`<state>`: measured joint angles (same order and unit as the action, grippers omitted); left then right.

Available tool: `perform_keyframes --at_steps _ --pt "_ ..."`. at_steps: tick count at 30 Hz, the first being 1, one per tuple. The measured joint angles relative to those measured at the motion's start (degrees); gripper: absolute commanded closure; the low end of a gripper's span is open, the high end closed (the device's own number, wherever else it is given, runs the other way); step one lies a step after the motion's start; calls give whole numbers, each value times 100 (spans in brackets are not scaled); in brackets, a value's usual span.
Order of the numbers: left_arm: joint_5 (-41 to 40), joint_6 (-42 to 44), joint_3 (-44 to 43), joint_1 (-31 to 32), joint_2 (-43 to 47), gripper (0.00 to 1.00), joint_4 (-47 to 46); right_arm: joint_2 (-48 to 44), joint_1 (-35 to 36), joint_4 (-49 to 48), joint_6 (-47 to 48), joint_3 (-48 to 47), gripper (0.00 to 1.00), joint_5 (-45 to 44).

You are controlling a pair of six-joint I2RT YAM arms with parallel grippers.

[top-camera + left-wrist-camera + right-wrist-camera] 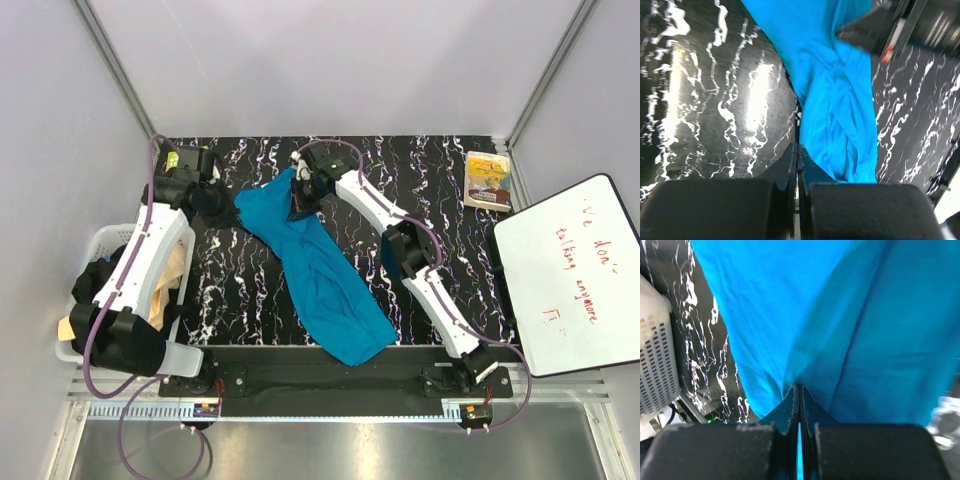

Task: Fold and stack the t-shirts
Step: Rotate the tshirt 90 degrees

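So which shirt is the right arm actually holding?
The teal blue t-shirt, draped across the table, with the right arm's jaws shut on it. The cream-beige one sits in the white basket.

Lab cell: white panels (350, 60), aluminium framing (116, 65)

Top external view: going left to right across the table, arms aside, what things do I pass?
white basket → teal t-shirt → book → whiteboard
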<state>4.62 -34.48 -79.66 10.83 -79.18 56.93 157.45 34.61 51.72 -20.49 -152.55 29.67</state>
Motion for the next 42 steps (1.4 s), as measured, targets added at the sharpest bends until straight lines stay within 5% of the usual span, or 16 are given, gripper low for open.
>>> perform_keyframes --at_steps 17,26,32,35,39,42 --pt "190 153 -164 -146 -319 100 66 -72 -105 83 -133 302 100 -1648" --pt "896 415 -164 -52 -815 100 -26 -363 -1268 83 -251 741 100 -2234" --pt "1082 592 -291 866 -1591 100 -184 -407 -1910 103 -109 772 97 -2406" --pt "1108 629 -479 1416 -1961 77 -282 -468 -1923 136 118 802 83 -2400" --pt "1156 597 -621 1823 -2223 22 -472 -988 -1829 245 411 1362 58 -2404" --pt "1152 562 -627 1801 -2225 26 -570 -1777 -1784 299 590 1985 52 -2404"
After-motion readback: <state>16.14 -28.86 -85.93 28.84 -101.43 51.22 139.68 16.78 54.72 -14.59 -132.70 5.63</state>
